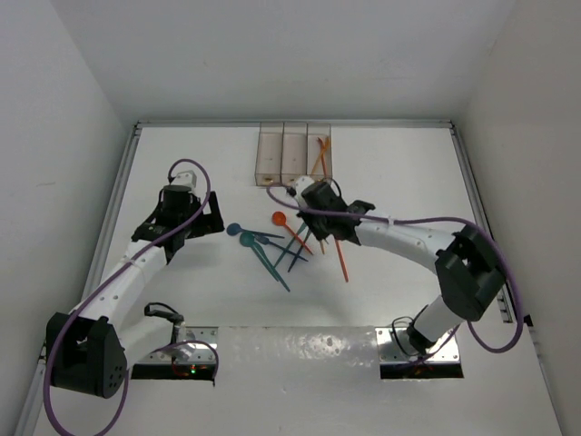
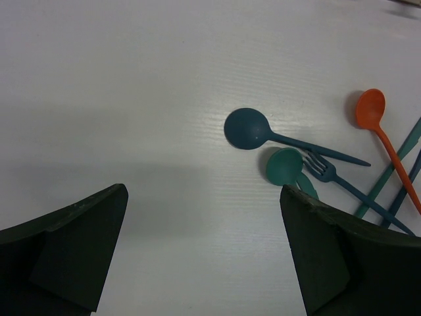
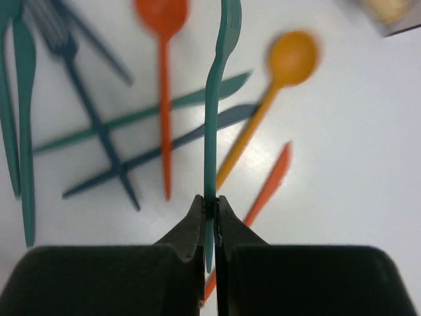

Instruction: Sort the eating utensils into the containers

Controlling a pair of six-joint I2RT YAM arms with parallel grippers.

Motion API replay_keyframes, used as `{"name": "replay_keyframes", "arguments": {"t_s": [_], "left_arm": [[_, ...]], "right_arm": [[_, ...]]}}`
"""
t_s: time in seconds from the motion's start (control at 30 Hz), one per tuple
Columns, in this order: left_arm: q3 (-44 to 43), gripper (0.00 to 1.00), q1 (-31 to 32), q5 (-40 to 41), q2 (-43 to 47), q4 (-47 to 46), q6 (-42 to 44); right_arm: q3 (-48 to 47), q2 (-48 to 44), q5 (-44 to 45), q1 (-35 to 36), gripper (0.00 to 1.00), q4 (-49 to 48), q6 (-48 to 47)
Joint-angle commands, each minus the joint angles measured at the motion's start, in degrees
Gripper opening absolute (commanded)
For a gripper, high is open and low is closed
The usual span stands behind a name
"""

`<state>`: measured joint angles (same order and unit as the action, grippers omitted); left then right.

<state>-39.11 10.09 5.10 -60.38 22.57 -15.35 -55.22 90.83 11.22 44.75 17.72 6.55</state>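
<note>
The teal fork is pinched by its handle between the right fingers, which are shut tight on it. A short stub of handle sticks out behind the grip. Its long axis runs straight out from the fingers, with the tines at the far end. It looks sharp, while everything beneath it is blurred.

Under and around it the other eating utensils lie scattered on the desk:
- a red-orange spoon, parallel to the fork on its left
- a yellow-orange spoon, slanting off to the right
- an orange knife, beside the yellow-orange spoon
- a teal knife and a blue knife, lying crosswise
- a blue fork, crossing both knives

From the left wrist, a blue spoon lies with its bowl towards the bare desk and its handle pointing into the pile. A teal spoon sits just beside it.

The left fingers are spread wide, hold nothing, and hang over bare desk next to the pile.

From above, the right arm's fingers sit over the right part of the pile, near the containers. These are three narrow brownish bins joined in a row at the far edge, with their long sides running away from the arms. Orange pieces lean in the right-hand bin.

The desk is white and matte, enclosed by plain white walls. Purple cables run along both arms.
</note>
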Motion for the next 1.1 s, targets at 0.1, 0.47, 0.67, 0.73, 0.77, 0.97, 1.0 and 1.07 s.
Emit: {"name": "replay_keyframes", "arguments": {"t_s": [0.1, 0.47, 0.67, 0.73, 0.77, 0.97, 1.0, 1.07], "left_arm": [[-2.3, 1.0, 0.6, -0.4, 1.2, -1.0, 0.0], [-2.1, 1.0, 0.6, 1.2, 1.3, -0.7, -0.1], [-2.2, 1.0, 0.6, 1.3, 0.7, -0.4, -0.1], [-2.1, 1.0, 0.6, 1.5, 0.8, -0.3, -0.1], [-2.1, 1.0, 0.6, 1.7, 0.8, -0.2, -0.1], [-2.2, 1.0, 0.7, 1.8, 0.4, -0.3, 0.0], [-2.2, 1.0, 0.7, 1.7, 0.4, -0.3, 0.0], [-2.3, 1.0, 0.7, 1.6, 0.3, -0.2, 0.1]], "right_arm": [[-19.1, 5.5, 9.0, -9.3, 0.0, -1.1, 8.4], [-48.9, 29.9, 10.3, -16.4, 0.0, -0.7, 19.3], [-53.4, 37.8, 11.4, -18.7, 0.0, -4.1, 21.3], [-53.8, 39.2, 10.8, -19.7, 0.0, -5.0, 21.4], [-54.6, 40.5, 9.4, -20.2, 0.0, -5.4, 21.2], [-57.0, 43.5, 5.7, -21.0, 0.09, -2.3, 20.6], [-56.7, 43.1, 4.6, -21.1, 0.13, -2.2, 20.5], [-55.3, 42.2, 4.2, -21.1, 0.3, -2.1, 19.7]]}}
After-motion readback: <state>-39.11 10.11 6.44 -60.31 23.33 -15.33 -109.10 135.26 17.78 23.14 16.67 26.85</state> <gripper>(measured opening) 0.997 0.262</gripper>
